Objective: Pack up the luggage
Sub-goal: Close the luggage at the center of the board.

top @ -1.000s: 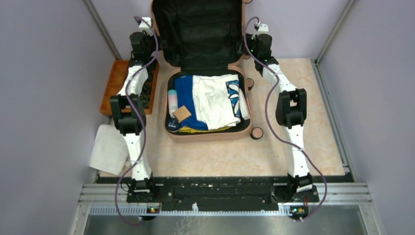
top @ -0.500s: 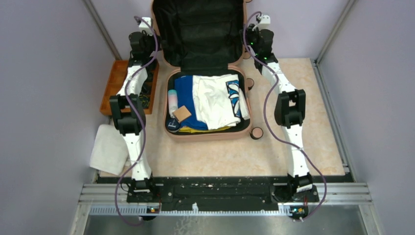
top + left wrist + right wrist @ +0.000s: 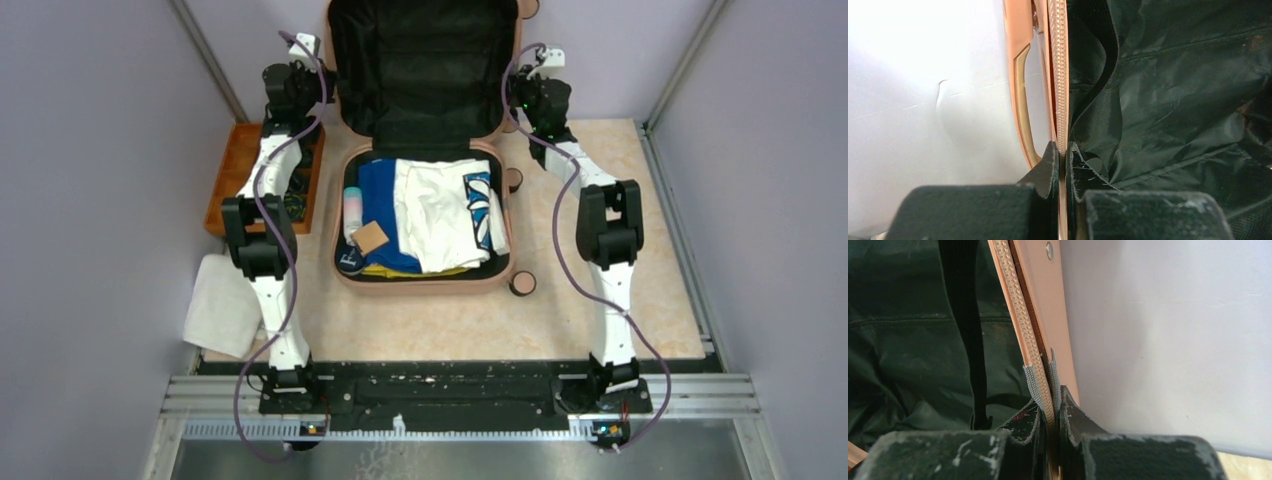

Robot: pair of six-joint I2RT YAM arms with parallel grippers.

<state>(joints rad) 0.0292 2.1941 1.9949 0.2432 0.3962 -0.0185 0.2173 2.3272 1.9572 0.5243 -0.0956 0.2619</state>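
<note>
Since one second ago: lid of the luggage [image 3: 430, 284] shifted toward the table's right edge, and its base shifted slightly too. The right arm's elbow swung outward, and the right gripper [image 3: 1050, 407] went from open to closed on the lid's edge.

Now:
- Luggage lies open in the middle of the table, toward the far edge. The lid stands upright with its black lining facing the arms.
- Left gripper [image 3: 1062, 155] is clamped on the lid's left rim; the fingers pinch the zipper band [image 3: 1060, 75], with the pink handle [image 3: 1020, 100] just beside it on the outer shell.
- Right gripper is clamped on the lid's right rim, with the zipper tape [image 3: 1015, 305] running down between its fingers.
- In the base: white garment [image 3: 435, 215] on top, blue garment [image 3: 378, 200] beneath on its left, a pale bottle [image 3: 352, 205] along the left wall, and a small brown square [image 3: 372, 236] near the bottle.
- Orange tray [image 3: 235, 175] sits at the table's left edge, behind the left arm.
- White cloth [image 3: 222, 308] overhangs the near-left corner.
- Small round wheel of the luggage sticks out just beside the base's front-right corner.
</note>
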